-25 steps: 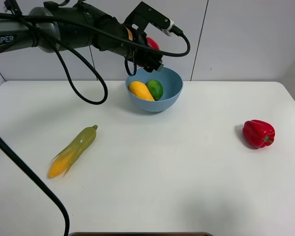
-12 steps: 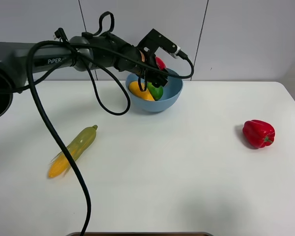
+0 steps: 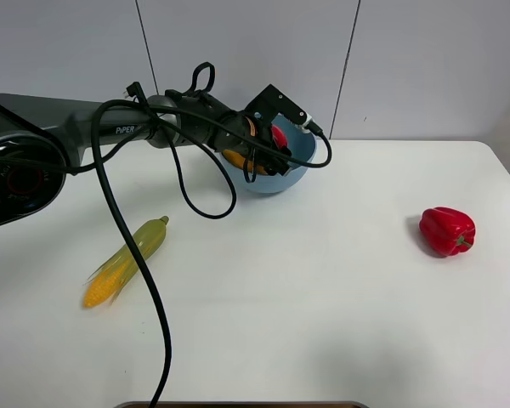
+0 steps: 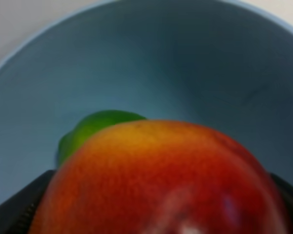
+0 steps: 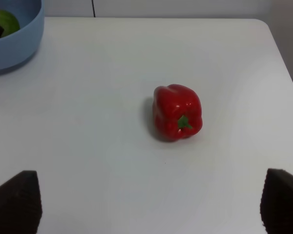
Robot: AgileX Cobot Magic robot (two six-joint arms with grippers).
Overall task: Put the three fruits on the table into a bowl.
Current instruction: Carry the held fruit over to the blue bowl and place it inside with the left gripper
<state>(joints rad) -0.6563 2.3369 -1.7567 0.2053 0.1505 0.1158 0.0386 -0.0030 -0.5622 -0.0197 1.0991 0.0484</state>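
Note:
The light-blue bowl [image 3: 280,178] stands at the back middle of the table [image 3: 323,323]. My left gripper [image 3: 274,143] reaches into it from the left, shut on the red apple [image 3: 280,135]. In the left wrist view the apple [image 4: 156,180] fills the foreground between the dark fingers [image 4: 19,209], with the lime [image 4: 95,127] behind it against the bowl's inner wall [image 4: 210,63]. A strip of the mango [image 3: 235,158] shows under the arm. My right gripper [image 5: 149,204] stands open over bare table, out of the exterior view. The right wrist view catches the bowl [image 5: 14,46] and lime [image 5: 7,22].
A red bell pepper [image 3: 447,230] lies at the right of the table, just ahead of my right gripper [image 5: 177,118]. A corn cob [image 3: 126,261] in green husk lies at the left. The left arm's black cables loop over the table's left side.
My left arm has come down and forward, carrying the apple from above the bowl's back rim into the bowl. The right gripper and the other objects have not moved.

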